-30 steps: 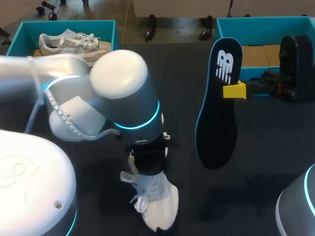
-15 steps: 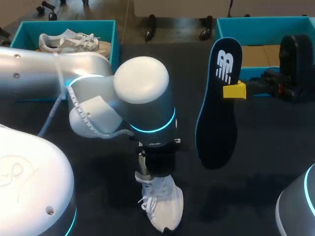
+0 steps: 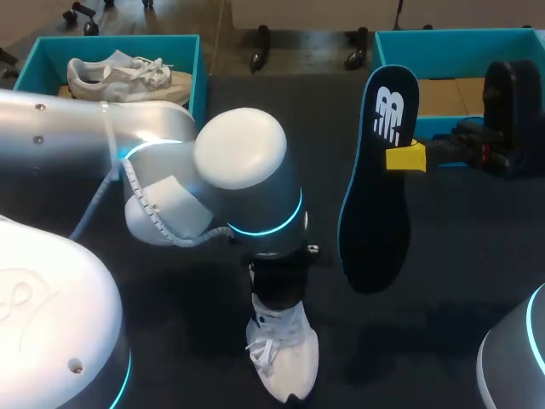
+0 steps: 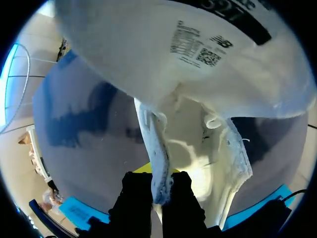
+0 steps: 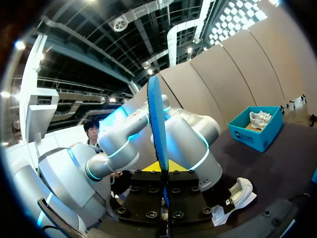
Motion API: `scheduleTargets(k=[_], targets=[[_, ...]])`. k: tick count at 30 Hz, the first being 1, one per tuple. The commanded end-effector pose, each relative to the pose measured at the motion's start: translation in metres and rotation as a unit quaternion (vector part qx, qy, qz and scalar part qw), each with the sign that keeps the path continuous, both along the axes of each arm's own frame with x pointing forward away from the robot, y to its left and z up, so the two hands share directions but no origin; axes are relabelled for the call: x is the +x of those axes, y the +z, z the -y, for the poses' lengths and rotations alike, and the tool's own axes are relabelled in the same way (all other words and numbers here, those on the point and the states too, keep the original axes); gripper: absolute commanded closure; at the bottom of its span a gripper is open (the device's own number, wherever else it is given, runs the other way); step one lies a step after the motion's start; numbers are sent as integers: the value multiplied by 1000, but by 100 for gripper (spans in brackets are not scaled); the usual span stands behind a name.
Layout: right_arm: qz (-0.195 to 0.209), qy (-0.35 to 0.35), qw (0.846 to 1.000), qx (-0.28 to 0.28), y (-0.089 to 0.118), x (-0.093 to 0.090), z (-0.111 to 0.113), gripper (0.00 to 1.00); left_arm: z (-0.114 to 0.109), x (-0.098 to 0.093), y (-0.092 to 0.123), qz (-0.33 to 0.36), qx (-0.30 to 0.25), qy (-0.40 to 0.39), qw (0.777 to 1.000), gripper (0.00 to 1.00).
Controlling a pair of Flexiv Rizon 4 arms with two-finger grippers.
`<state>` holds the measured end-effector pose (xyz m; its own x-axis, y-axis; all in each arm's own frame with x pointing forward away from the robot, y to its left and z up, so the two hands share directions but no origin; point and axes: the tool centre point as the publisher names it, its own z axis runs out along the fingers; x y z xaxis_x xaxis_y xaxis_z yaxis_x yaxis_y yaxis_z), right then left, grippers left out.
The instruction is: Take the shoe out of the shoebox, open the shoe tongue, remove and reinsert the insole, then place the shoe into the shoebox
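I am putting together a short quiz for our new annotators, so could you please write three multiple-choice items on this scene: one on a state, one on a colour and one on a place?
1. The left gripper is:
A) open
B) shut on the side wall of the worked shoe
C) shut on a cloth

2. The insole in the right gripper shows the head camera a face that is:
A) red
B) dark with a white mark
C) plain yellow

3. The other shoe lies:
A) in the teal box at the far left
B) on the insole
C) between the left gripper's fingers

Answers:
1 B: both fingers press the shoe's wall from two sides.
2 B: the face is dark and the mark white.
3 A: it lies inside the box's walls.
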<state>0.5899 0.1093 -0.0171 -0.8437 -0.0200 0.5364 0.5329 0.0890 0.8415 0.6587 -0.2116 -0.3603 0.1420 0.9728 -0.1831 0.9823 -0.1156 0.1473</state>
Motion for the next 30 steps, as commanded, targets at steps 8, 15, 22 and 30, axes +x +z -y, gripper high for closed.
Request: scheduleTargets(k=[8,15,22,30], targets=[[0,0,1000,0,-1,0,-2,100,4,1,-3,16,-10,-28,999,100],[0,0,1000,0,-1,0,-2,100,11,14,-2,8,-10,-29,999,100],[0,0,1000,0,-1,0,-2,100,8,8,9,-8,-16,-44,999,100],[0,0,1000,0,-1,0,-2,100,-5,-3,30,-50,3,-60,997,100]])
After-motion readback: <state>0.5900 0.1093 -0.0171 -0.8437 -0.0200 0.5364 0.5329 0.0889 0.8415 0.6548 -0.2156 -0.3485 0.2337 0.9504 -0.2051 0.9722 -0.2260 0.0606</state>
